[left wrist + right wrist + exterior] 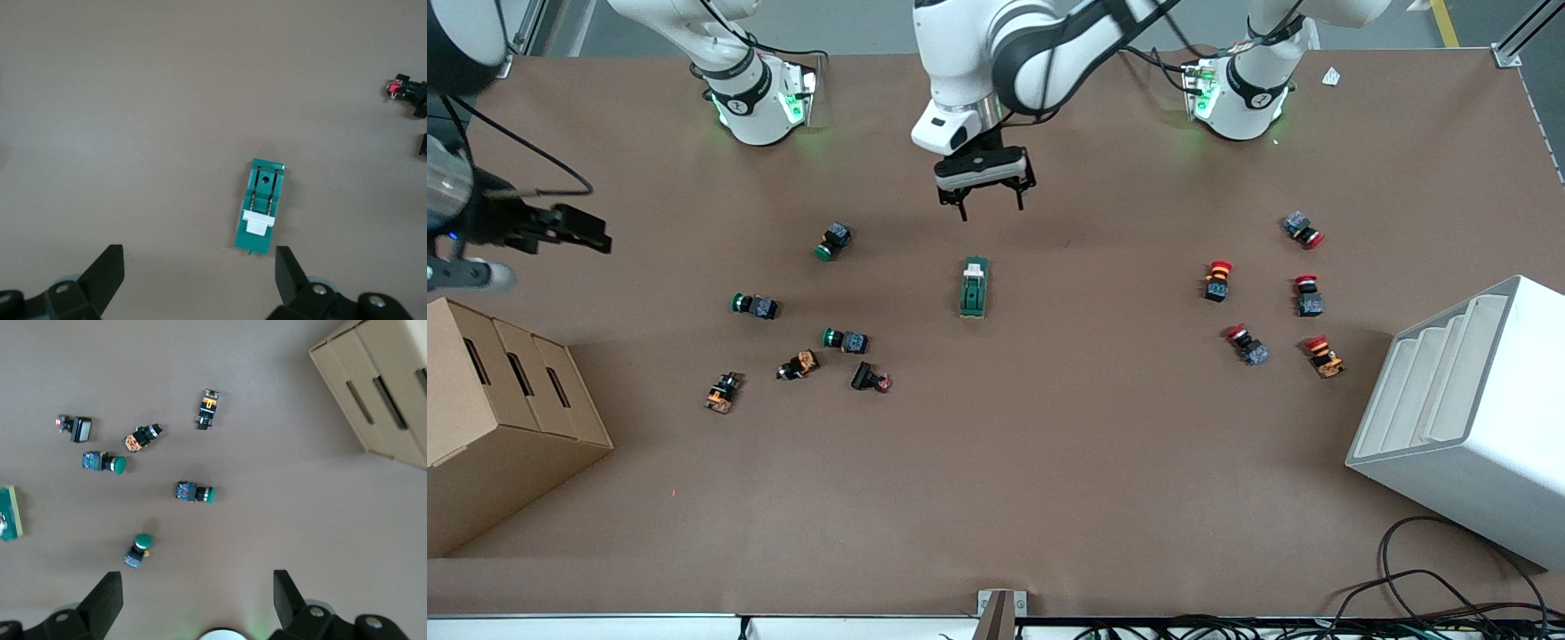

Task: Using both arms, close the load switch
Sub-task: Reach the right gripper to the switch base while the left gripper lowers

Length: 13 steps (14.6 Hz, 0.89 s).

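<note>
The load switch [974,287] lies flat on the brown table [1049,462] near its middle, a small dark-green block with its white toggle [975,265] at the end farther from the front camera. The left gripper [991,197] hangs in the air over bare table just past that toggle end, its arm reaching in from the base at the left arm's end; its two black fingers [107,273] are spread wide apart and hold nothing, and in the left wrist view the load switch [261,206] sits between them, clear of both. The right gripper [574,229] is up in the air toward the right arm's end of the table, well apart from the load switch and to one side of the cardboard boxes [498,418] that stand at that edge; its fingers [103,603] are likewise spread and empty. Between the load switch and those boxes a loose group of push-buttons lies scattered, among them three green-capped buttons [833,241] and an orange-bodied button [721,393]. Toward the left arm's end from the load switch lies a cluster of red-capped buttons [1217,280], and nearer the front camera than those a white stepped rack [1467,409] stands at the table's edge.
</note>
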Motion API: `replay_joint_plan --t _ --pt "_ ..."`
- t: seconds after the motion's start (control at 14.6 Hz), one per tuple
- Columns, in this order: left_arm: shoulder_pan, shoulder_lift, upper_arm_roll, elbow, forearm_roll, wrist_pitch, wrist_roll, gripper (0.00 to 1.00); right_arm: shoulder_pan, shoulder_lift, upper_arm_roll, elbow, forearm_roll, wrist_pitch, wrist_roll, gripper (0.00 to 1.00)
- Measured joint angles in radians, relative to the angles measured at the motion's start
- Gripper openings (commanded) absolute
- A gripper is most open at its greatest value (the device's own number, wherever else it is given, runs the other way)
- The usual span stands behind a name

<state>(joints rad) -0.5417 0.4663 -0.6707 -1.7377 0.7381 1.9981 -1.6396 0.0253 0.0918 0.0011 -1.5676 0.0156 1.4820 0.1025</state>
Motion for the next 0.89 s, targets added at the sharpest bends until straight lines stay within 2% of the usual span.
replay_joint_plan --t 0.21,0.41,0.55,0.89 --pt "-0.064 0.092 0.0 -0.001 0.193 0.005 -0.173 0.99 0.1 0.046 0.006 -0.007 0.022 0.01 0.283 1.0" --pt "-0.103 0.186 0.0 -0.01 0.437 0.005 -0.363 0.99 0.181 0.093 0.009 -0.021 0.122 0.052 0.522 1.0" --pt "-0.109 0.237 0.001 -0.023 0.572 0.005 -0.454 0.99 0.214 0.131 0.01 -0.024 0.157 0.092 0.629 1.0" --pt "-0.115 0.291 0.003 -0.066 0.756 0.004 -0.552 0.99 0.317 0.213 0.011 -0.027 0.211 0.197 0.867 1.0"
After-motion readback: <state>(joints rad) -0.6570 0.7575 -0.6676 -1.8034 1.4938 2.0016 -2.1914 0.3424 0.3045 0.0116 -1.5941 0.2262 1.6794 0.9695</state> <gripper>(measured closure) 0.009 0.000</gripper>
